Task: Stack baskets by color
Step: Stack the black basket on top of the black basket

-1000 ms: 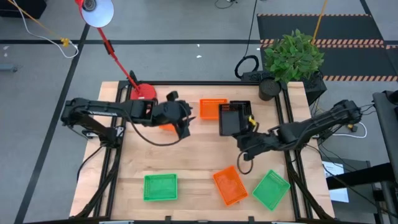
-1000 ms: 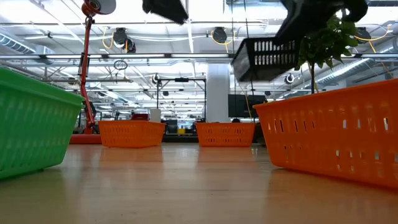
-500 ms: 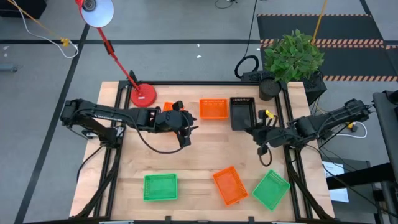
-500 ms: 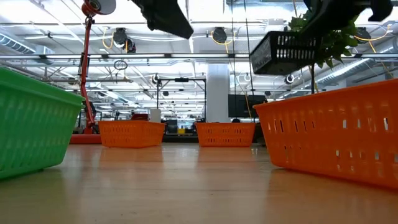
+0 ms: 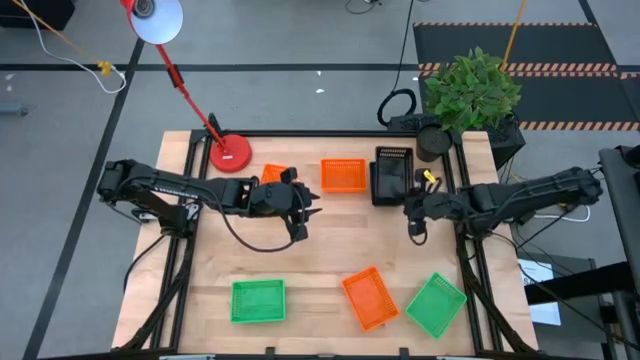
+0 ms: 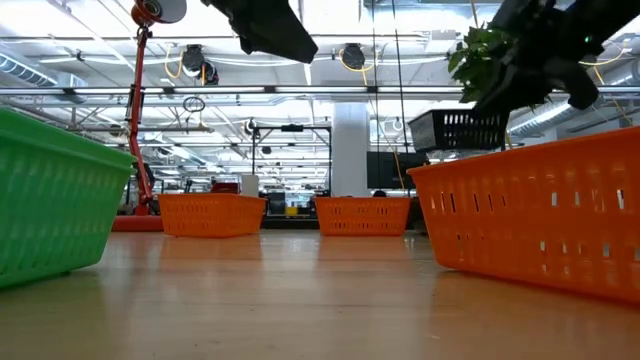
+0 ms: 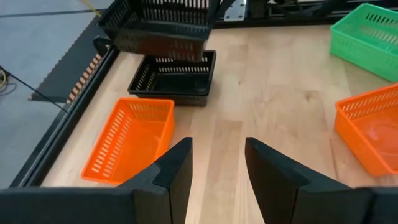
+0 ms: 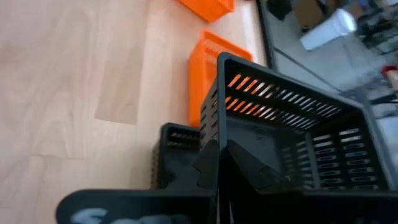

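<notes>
My right gripper [image 5: 410,203] is shut on a black basket [image 5: 392,165] and holds it in the air at the table's far right, over a second black basket [image 7: 177,78] that rests flat on the wood. My left gripper [image 7: 217,146] hangs open and empty above the table's middle left. An orange basket [image 5: 343,175] sits left of the black ones, and another orange one [image 5: 272,174] shows partly behind my left arm. Along the near edge lie a green basket [image 5: 258,300], an orange one [image 5: 370,297] and another green one [image 5: 436,305]. My right gripper pinches the black basket's mesh wall [image 8: 219,134] by a corner at its near end, between the two fingers. The fingers come slanting from the table's right and near side. The basket hangs clear of the table, tilted a little, above the other black basket [image 8: 177,155].
A red lamp base [image 5: 230,154] stands at the far left corner, its stem reaching up and left. A potted plant [image 5: 470,90] stands beyond the far right corner. Bare wood lies in the middle of the table [image 5: 330,240].
My right gripper has carried the black basket toward the table's far right and down, over the other black basket. My left gripper has sunk a little and shifted slightly right, uncovering the orange basket behind it.
</notes>
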Motion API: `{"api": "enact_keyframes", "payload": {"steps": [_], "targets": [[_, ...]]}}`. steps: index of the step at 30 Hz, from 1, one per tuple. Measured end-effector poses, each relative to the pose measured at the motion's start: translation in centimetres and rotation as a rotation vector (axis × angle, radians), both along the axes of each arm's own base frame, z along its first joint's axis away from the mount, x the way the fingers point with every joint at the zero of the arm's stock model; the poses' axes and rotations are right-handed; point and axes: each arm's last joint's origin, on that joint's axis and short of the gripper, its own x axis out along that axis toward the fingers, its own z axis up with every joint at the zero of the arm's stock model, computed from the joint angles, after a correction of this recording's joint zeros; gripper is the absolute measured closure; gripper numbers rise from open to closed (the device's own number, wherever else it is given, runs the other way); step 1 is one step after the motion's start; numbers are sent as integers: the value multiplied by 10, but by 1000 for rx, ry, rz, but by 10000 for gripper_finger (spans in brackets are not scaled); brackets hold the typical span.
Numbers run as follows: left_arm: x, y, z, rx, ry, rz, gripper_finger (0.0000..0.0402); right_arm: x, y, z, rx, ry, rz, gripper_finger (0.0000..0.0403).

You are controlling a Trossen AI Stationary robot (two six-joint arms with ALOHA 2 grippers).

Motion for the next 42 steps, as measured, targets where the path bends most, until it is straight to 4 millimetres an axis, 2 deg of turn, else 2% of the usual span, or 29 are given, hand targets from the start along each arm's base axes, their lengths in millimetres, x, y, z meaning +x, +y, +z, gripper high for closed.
{"api": "enact_keyframes", "payload": {"steps": [7,15,23,42], "targets": [[0,0,0,-7,-2,4,254,3,-12,-19,62,-9,51,397],[0,0,0,-9,-2,5,254,2,-20,-21,111,4,37,397],[0,-1,0,-8,1,3,254,-2,-25,-40,78,74,50,397],[0,-2,0,-1,3,-4,254,-2,-25,-40,100,55,50,396]]}}
